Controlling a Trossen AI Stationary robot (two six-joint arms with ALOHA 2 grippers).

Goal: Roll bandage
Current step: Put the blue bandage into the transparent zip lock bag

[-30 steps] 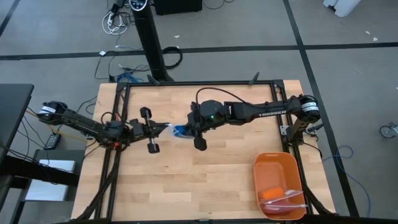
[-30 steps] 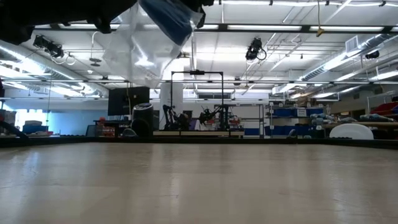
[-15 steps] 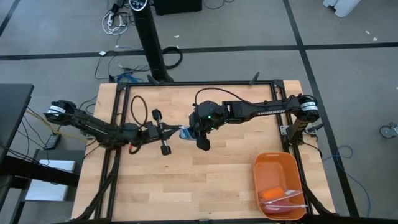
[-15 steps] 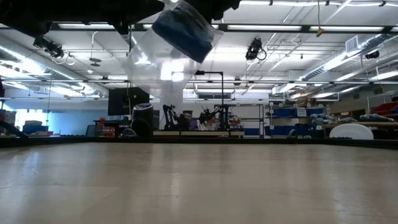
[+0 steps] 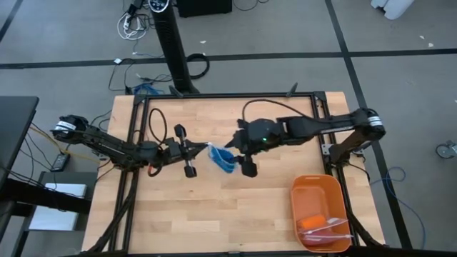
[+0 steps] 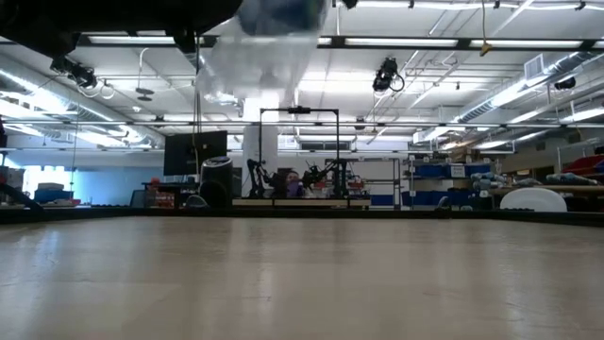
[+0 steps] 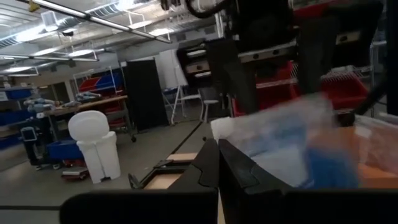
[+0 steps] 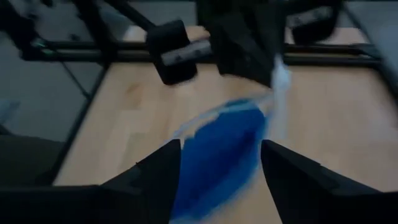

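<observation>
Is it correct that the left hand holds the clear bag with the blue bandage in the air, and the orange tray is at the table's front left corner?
Not quite: the high view shows the orange tray at the front right corner. The left hand does hold the clear bag with the blue bandage aloft.

You're working in a big robotics lab or workshop: exposed ducts (image 6: pixel 557 71) and strip lights (image 6: pixel 453 42) run overhead, shelves of blue bins (image 6: pixel 444 172) line the far wall, more arm rigs (image 6: pixel 300 156) stand behind, and loose cables (image 5: pixel 136 21) lie on the grey floor.
</observation>
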